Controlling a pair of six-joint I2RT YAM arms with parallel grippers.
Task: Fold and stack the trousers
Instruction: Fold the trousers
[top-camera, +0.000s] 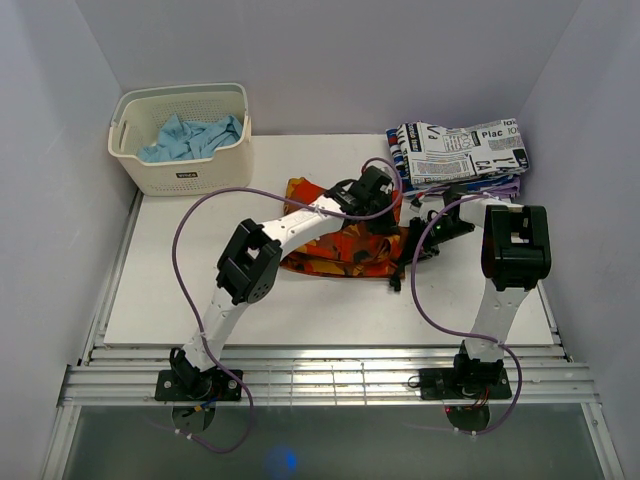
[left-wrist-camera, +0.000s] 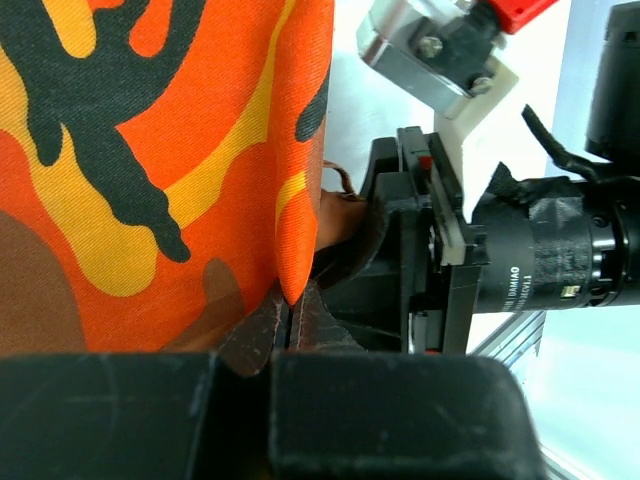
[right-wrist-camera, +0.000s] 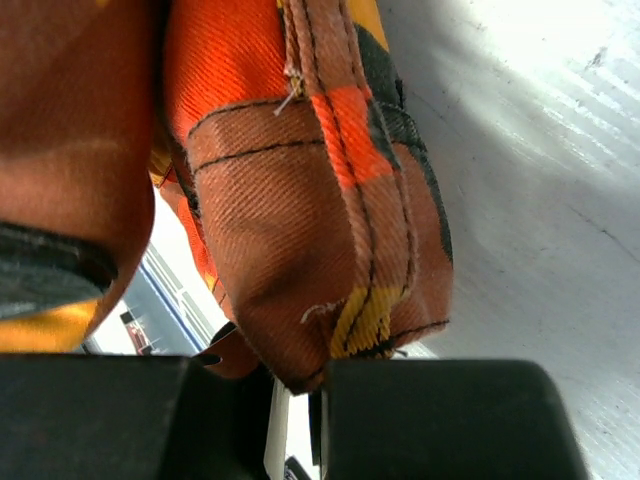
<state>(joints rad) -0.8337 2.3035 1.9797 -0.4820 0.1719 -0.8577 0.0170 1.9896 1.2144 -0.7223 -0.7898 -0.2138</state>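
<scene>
The trousers (top-camera: 340, 245), in orange, red, yellow and dark camouflage print, lie bunched in a folded heap at the middle of the table. My left gripper (top-camera: 392, 212) reaches over them to their right end. In the left wrist view it (left-wrist-camera: 287, 322) is shut on an orange fold of the trousers (left-wrist-camera: 150, 150). My right gripper (top-camera: 412, 248) comes in from the right at the same end. The right wrist view has it (right-wrist-camera: 300, 385) shut on a stitched hem of the trousers (right-wrist-camera: 300, 200). The two grippers are close together.
A cream basket (top-camera: 185, 175) holding light blue cloth (top-camera: 190, 138) stands at the back left. A stack of white garments with black newspaper lettering (top-camera: 460, 150) sits at the back right, just behind the grippers. White walls enclose the table (top-camera: 200, 300) on three sides.
</scene>
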